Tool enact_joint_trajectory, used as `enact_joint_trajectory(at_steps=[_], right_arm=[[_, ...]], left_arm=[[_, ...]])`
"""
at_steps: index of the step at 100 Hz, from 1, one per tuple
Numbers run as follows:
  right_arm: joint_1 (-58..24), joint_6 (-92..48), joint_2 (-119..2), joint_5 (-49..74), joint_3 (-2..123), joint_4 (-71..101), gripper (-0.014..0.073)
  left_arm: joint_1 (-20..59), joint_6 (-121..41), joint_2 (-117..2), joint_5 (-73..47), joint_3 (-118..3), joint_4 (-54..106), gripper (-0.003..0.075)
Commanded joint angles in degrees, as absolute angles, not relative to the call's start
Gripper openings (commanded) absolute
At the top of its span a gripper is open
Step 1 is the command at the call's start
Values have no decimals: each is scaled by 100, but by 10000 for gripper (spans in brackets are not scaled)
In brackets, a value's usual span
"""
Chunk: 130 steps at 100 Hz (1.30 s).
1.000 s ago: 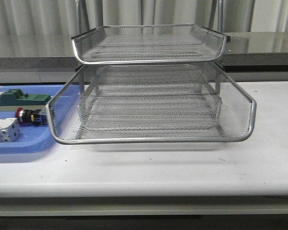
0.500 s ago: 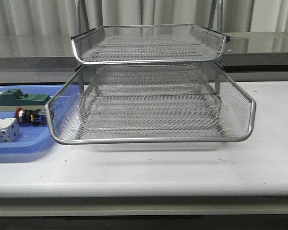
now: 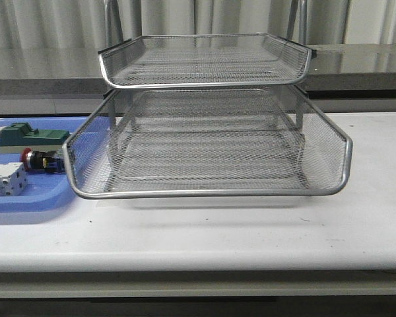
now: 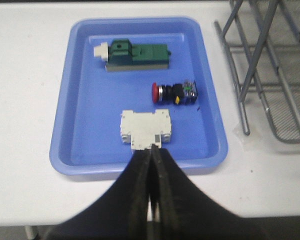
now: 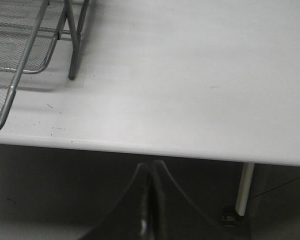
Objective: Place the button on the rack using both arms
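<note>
The button (image 3: 39,160), with a red head and a black body, lies on its side in the blue tray (image 3: 26,205), just left of the rack (image 3: 204,193). In the left wrist view the button (image 4: 176,92) lies beyond the white blocky component (image 4: 144,129). My left gripper (image 4: 153,152) is shut and empty, its tips over the near edge of the white component. My right gripper (image 5: 151,165) is shut and empty, out past the table's front edge, to the right of the rack's leg (image 5: 72,50). Neither gripper shows in the front view.
A green block on a beige base (image 3: 30,137) lies at the back of the blue tray; it also shows in the left wrist view (image 4: 135,54). The silver mesh rack takes up the table's middle. A grey ledge (image 3: 363,66) runs behind the table.
</note>
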<state>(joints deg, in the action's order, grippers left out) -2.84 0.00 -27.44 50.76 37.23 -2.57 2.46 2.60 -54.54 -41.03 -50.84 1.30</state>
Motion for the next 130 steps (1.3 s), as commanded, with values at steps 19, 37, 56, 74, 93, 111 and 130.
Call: enact_joint_trajectory(at_steps=[19, 37, 56, 74, 93, 111, 130], right_arm=[[-278, 0, -2772, 4728, 3905, -337, -68], [-278, 0, -2772, 4728, 3905, -337, -68], [-278, 0, -2772, 4728, 3905, -337, -68], [-278, 0, -2772, 4728, 3905, -337, -68], [-278, 0, -2772, 4728, 3905, -337, -68], [-278, 0, -2772, 4728, 3905, -337, -68], [-278, 0, -2772, 4733, 3905, -337, -68]], left_arm=[[246, -372, -7162, -4462, -6338, 134, -17], [246, -806, -7589, -4564, -6591, 165, 218], [246, -818, -7619, -4610, -6639, 128, 713], [246, -818, -7619, -4350, -6639, 201, 650], [246, -941, -7670, -3931, -6691, 286, 617], [246, -1809, -8373, -4203, -7455, 342, 617], [281, -3125, -9607, -4833, -8762, 761, 617]])
